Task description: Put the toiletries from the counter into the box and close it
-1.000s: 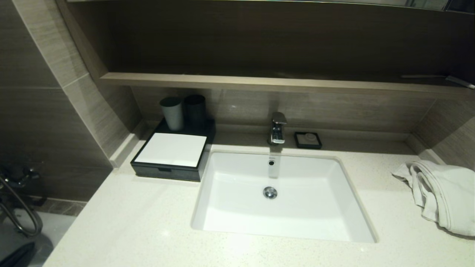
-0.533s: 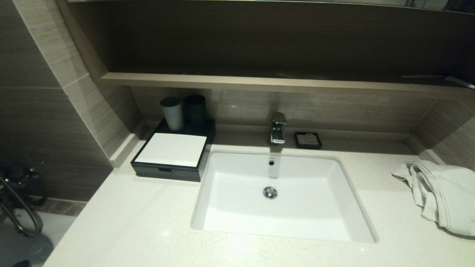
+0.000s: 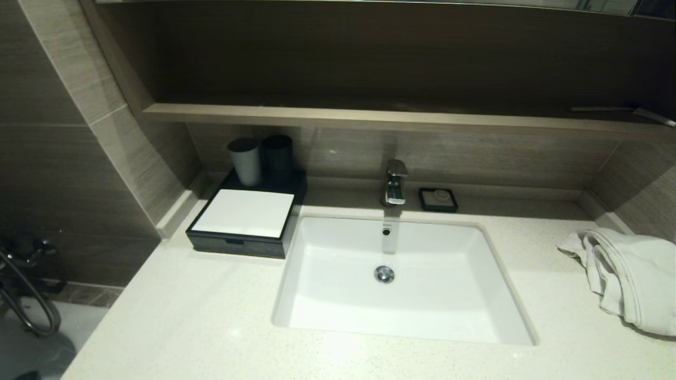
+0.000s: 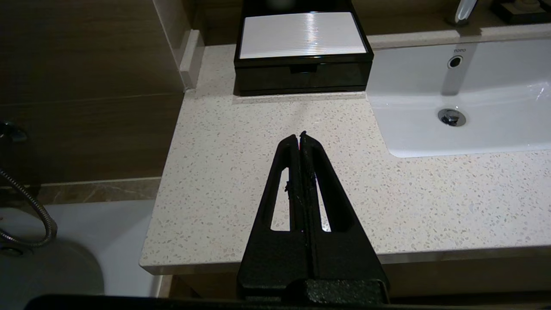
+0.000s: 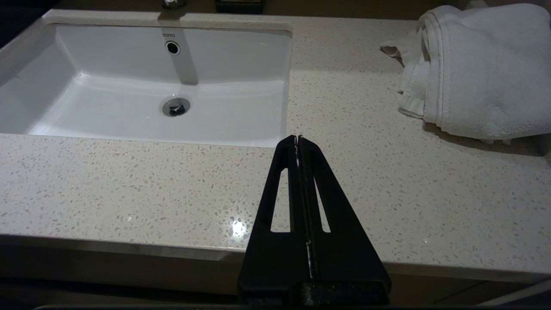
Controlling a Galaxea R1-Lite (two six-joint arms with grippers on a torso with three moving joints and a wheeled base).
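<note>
Head view: speckled counter [image 3: 174,316], inset basin [image 3: 465,295].

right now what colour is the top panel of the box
White, framed by the black box; the left wrist view shows it best.

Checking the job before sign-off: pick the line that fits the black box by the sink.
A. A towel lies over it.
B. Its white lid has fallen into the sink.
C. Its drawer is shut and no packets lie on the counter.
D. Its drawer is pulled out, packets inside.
C: the box has its drawer flush with the front, and the counter around it shows no packets.
</note>
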